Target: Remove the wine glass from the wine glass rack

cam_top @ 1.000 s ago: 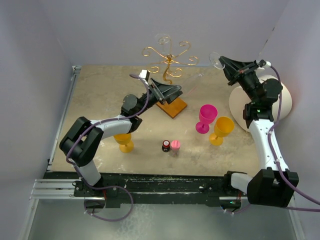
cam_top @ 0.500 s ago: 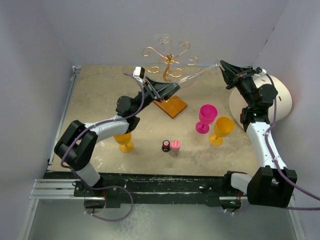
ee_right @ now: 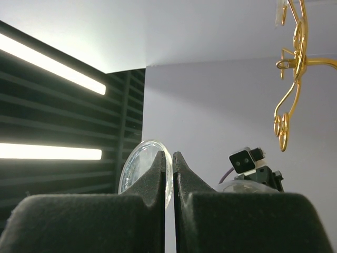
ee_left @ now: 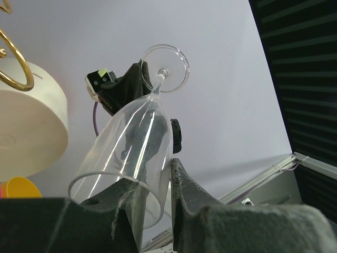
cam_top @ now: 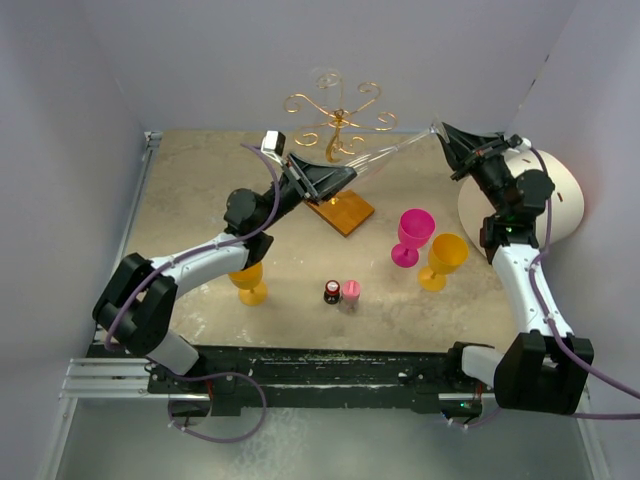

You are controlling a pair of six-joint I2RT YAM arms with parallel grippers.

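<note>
Top camera, above and behind the arm bases, looks down over the whole table (cam_top: 200, 190). Each wrist camera sits close behind its jaws, tilted upward: just ahead of the left gripper (ee_left: 155, 176), the wine glass (ee_left: 131, 142); beyond the right gripper (ee_right: 168, 155), the wine glass rack (ee_right: 295, 63). All three seemingly share the glass, faint from above.

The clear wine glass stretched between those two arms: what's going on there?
The clear wine glass is off the gold wire rack on its wooden base and lies nearly sideways in the air between the arms. The right gripper is shut on its round foot. The left gripper has its fingers either side of the bowl's rim; whether they pinch it yet is unclear. It looks like a handover.
</note>
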